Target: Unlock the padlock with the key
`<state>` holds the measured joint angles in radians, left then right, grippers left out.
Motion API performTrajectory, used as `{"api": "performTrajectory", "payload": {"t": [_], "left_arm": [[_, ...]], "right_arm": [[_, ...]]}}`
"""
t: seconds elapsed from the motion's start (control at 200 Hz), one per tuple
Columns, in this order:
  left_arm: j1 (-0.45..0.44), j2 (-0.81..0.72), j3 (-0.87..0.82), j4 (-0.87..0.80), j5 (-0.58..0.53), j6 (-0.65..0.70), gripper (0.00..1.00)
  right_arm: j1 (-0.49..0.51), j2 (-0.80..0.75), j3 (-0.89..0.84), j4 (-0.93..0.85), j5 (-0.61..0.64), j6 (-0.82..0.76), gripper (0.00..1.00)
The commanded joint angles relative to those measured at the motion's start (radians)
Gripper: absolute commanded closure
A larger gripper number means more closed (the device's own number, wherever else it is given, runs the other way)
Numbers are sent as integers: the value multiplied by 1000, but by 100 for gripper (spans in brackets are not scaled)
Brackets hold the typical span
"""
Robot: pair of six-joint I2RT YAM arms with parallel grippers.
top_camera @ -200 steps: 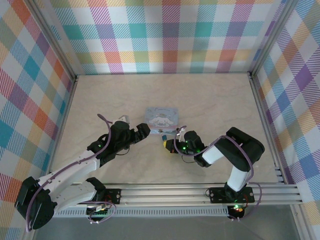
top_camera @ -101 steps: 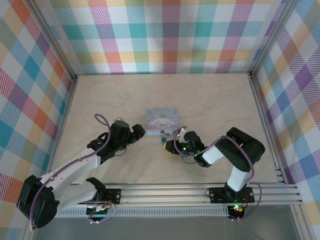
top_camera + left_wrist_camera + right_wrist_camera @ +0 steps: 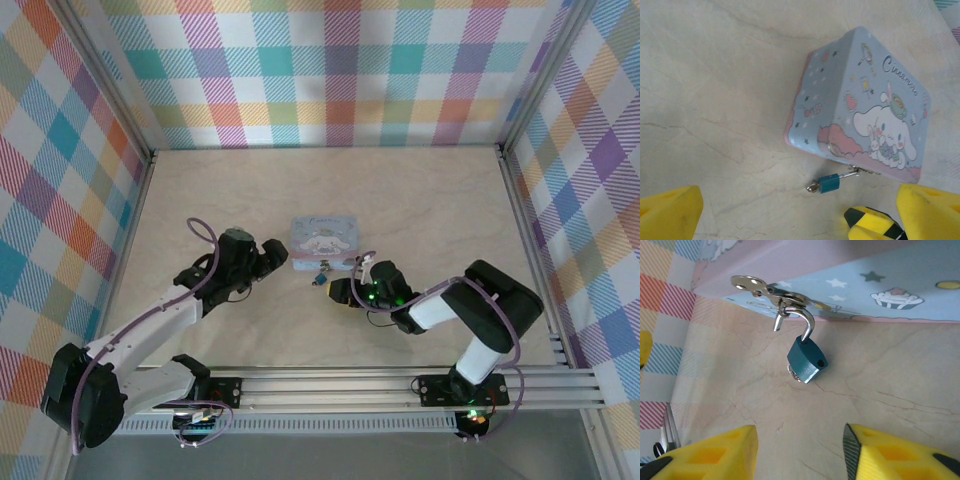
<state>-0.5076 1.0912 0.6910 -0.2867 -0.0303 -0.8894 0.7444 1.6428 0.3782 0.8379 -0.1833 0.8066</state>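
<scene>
Both sets of jaws gape empty. Our right gripper (image 3: 799,452) is nearer the padlock (image 3: 806,360), which hangs from the tin (image 3: 880,295) hasp straight ahead, long axis running out from the tin; our left gripper (image 3: 797,215) sits farther off.

Support surface: pale, marble-veined table top (image 3: 420,200).
Item 1: pastel blue cartoon-printed tin box (image 3: 325,238), lying flat near the centre.
Item 2: small teal padlock (image 3: 829,183), at the tin's near edge on the surface, silvery shackle hooked through the tin's hasp.
</scene>
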Motion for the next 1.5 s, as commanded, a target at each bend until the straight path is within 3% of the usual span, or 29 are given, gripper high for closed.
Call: {"api": "performTrajectory", "payload": {"t": [0.0,0.255,0.665,0.825,1.495], "left_arm": [[24,17,40,-12,36,36,1],[74,110,78,57,111,70,1],[101,429,243,106,238,173,3],[101,529,265,118,292,182,12],[44,425,39,147,235,117,15]], "right_arm": [[-15,-64,-10,-124,30,-56,40],[-30,-172,33,-243,-13,-82,0],[-69,-89,165,-248,-142,-83,0],[-107,-63,198,-268,-152,-108,0],[-204,33,320,-265,-241,-234,0]]}}
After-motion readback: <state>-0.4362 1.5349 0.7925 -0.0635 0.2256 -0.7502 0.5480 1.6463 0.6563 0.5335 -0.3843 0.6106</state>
